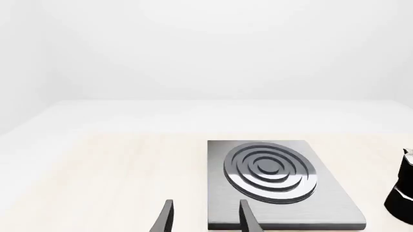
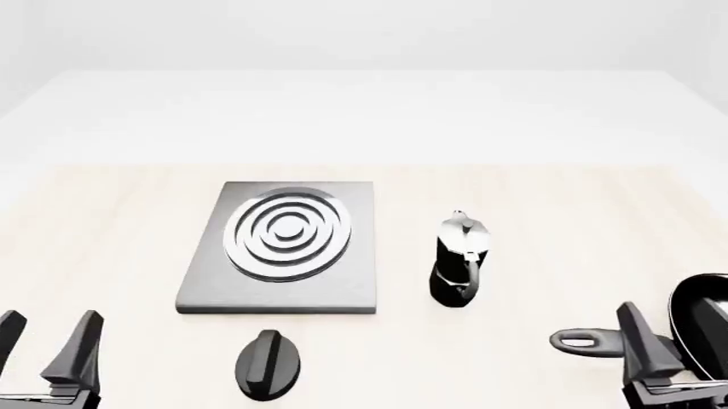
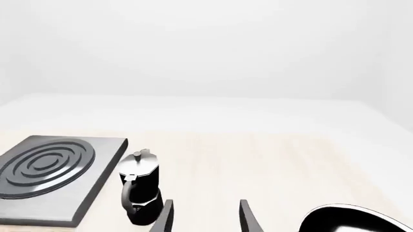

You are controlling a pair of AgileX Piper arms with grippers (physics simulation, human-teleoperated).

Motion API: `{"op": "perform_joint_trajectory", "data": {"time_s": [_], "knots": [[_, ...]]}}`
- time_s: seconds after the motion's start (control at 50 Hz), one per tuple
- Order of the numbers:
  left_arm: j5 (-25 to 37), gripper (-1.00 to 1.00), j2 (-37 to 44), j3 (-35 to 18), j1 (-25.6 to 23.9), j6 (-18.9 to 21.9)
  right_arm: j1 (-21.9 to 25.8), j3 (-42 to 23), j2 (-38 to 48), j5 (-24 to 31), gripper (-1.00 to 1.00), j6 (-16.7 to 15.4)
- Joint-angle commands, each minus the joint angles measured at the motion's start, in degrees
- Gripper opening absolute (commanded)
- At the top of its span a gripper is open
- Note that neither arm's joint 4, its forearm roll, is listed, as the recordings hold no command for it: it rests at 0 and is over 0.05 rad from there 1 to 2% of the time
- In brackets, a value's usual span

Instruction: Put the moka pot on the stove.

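No legible brand, label or writing on any item. Moka pot [image 2: 459, 259] upright on table [image 2: 534, 204], long axis vertical, handle toward near edge, just right of stove [image 2: 285, 247], not touching. Black knob [image 2: 268, 365] near stove's front edge. Frying pan [image 2: 700, 328] at right, handle pointing left. Left gripper [image 2: 46, 345] and right gripper [image 2: 671, 349]: fingers spread, grasping nothing.

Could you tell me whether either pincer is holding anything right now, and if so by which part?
Nothing is held: the left pincer and right pincer are both open and empty, and the moka pot stands untouched.
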Motion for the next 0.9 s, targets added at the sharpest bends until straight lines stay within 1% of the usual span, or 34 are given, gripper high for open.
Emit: {"op": "perform_joint_trajectory", "data": {"time_s": [0.02, 0.12, 0.28, 0.52, 0.66, 0.78, 0.9], "knots": [[0.0, 1.0, 0.0, 0.0, 0.0, 0.0, 1.85, -1.05, 2.52, -1.39, 1.0, 0.09], [0.0, 1.0, 0.0, 0.0, 0.0, 0.0, 2.88, -0.91, 4.65, -3.47, 1.0, 0.53], [0.0, 1.0, 0.0, 0.0, 0.0, 0.0, 4.86, -1.77, 5.05, -3.3, 1.0, 0.74], [0.0, 1.0, 0.0, 0.0, 0.0, 0.0, 8.6, -1.98, 7.18, -5.06, 1.0, 0.91], [0.0, 1.0, 0.0, 0.0, 0.0, 0.0, 10.23, -1.22, 10.18, -8.9, 1.0, -0.07], [0.0, 1.0, 0.0, 0.0, 0.0, 0.0, 10.82, -1.34, 11.48, -10.1, 1.0, 0.45], [0.0, 1.0, 0.0, 0.0, 0.0, 0.0, 12.13, -0.86, 15.86, -14.45, 1.0, 0.86]]}}
